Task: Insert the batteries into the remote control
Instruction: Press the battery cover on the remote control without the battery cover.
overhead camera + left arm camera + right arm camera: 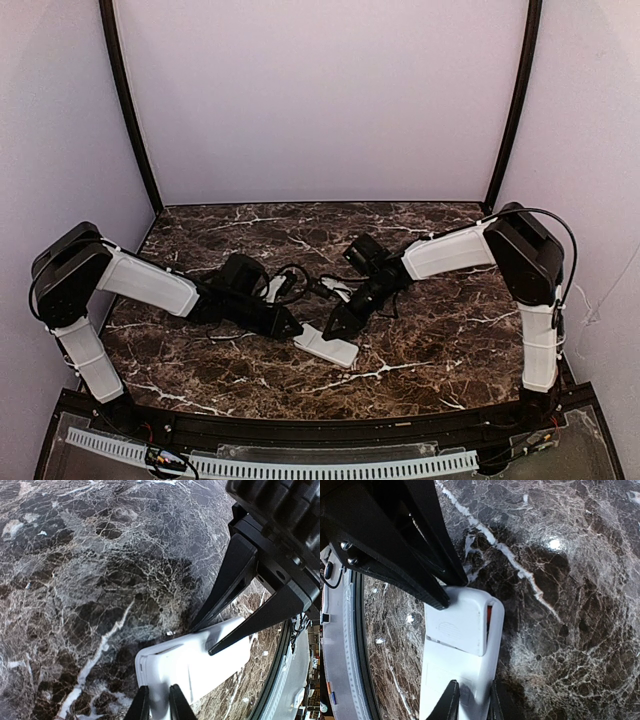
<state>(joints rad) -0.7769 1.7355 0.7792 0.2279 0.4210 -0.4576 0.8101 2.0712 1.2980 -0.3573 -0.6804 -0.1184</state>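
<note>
The remote control (328,347) lies plain white back up on the marble, just in front of both grippers. It also shows in the left wrist view (200,660) and the right wrist view (455,680). Its battery cover (455,625) sits slightly askew, and a sliver of orange-red battery (489,616) shows in the gap beside it. My left gripper (293,328) (158,705) pinches the cover end, jaws narrowly apart. My right gripper (337,322) (471,700) pinches the remote's long edge, one finger on the back and one at the side.
Black cables (295,280) loop in the air by the grippers. The table's front rail (320,425) runs close in front of the remote. Pale walls close in the back and both sides.
</note>
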